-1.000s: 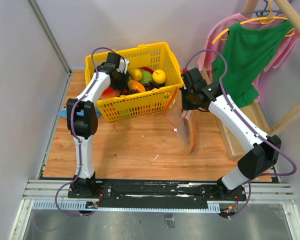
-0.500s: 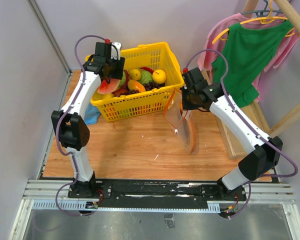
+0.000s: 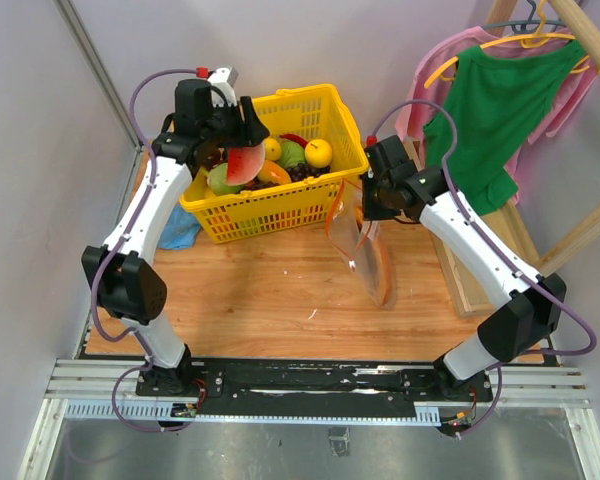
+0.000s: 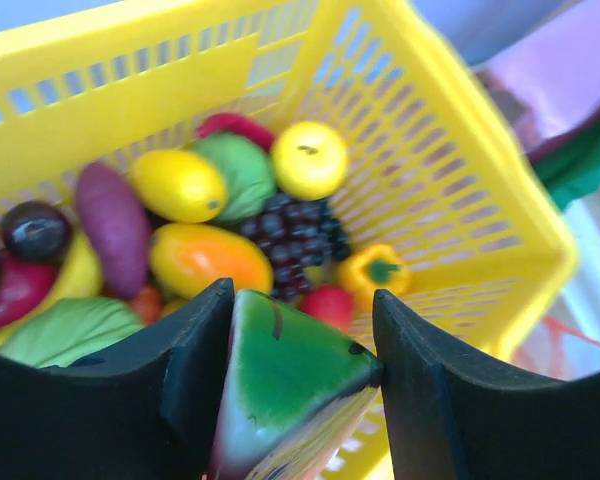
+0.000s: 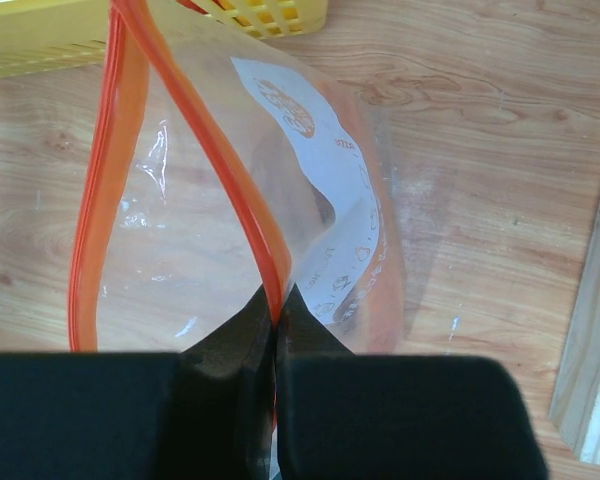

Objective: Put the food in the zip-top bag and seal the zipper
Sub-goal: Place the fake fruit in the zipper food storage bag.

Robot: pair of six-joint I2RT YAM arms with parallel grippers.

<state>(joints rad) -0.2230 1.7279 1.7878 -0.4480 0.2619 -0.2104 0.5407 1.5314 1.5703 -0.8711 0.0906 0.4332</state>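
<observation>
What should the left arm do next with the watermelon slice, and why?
Probably swing it right toward the mouth of the zip-top bag. The left pincer grips the watermelon slice above the basket, while the right pincer pinches the bag's red-orange zipper strip, its mouth gaping beside the basket.

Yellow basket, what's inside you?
Toy food fills the basket: a yellow round fruit, dark grapes, a purple oblong piece, a small yellow pepper. The watermelon slice in the left pincer hides whatever lies beneath it.

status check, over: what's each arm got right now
Left pincer shut on watermelon slice, over the basket. Right pincer shut on zipper, zip-top bag mouth open. No blocker seen between.
</observation>
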